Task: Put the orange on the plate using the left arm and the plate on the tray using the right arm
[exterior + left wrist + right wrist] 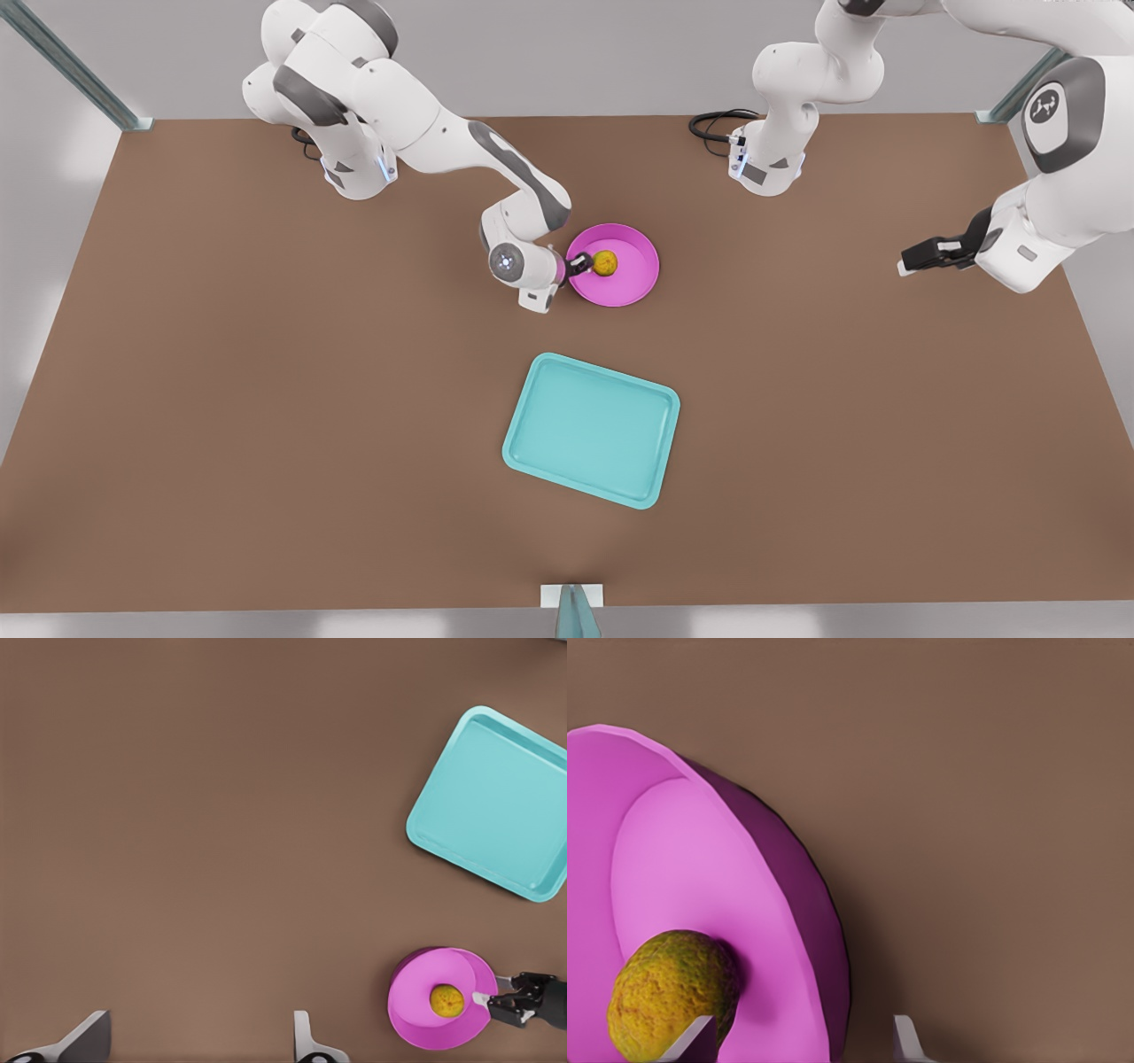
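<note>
The orange point(605, 262) point(446, 999) point(673, 992) lies inside the pink plate point(631, 285) point(415, 1020) point(682, 850), which rests on the brown table. My right gripper point(582, 263) point(494, 999) point(802, 1035) is low at the plate's edge on the front view's left. It is open, one finger inside by the orange and one outside the rim. The teal tray point(592, 429) point(496, 802) lies nearer the front edge, with nothing on it. My left gripper point(904, 264) point(199, 1041) waits open, raised high at the front view's right.
Both arm bases stand at the table's back edge, with a black cable coil point(713, 124) beside the base on the front view's right. A small post point(572, 611) stands at the middle of the front edge. Bare brown tabletop surrounds the plate and tray.
</note>
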Robot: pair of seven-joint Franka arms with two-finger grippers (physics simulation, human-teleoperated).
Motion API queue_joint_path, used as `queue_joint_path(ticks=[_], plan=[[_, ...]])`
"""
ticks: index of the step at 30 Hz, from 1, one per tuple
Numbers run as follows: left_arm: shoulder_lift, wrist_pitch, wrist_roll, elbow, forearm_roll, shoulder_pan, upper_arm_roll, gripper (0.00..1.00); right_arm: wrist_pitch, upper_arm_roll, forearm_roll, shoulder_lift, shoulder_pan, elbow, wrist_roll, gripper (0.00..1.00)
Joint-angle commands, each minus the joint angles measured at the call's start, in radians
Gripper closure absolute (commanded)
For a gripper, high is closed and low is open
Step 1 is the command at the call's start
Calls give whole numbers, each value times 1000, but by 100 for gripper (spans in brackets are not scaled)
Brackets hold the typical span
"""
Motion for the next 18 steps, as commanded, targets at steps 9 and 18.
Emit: queue_joint_path(ticks=[9, 18], plan=[[0, -1, 5, 0, 1, 0, 0, 0, -12, 0, -4, 15, -1, 7, -17, 67], [-5, -1, 5, 1, 1, 0, 0, 0, -71, -1, -4, 4, -24, 70, -31, 79]])
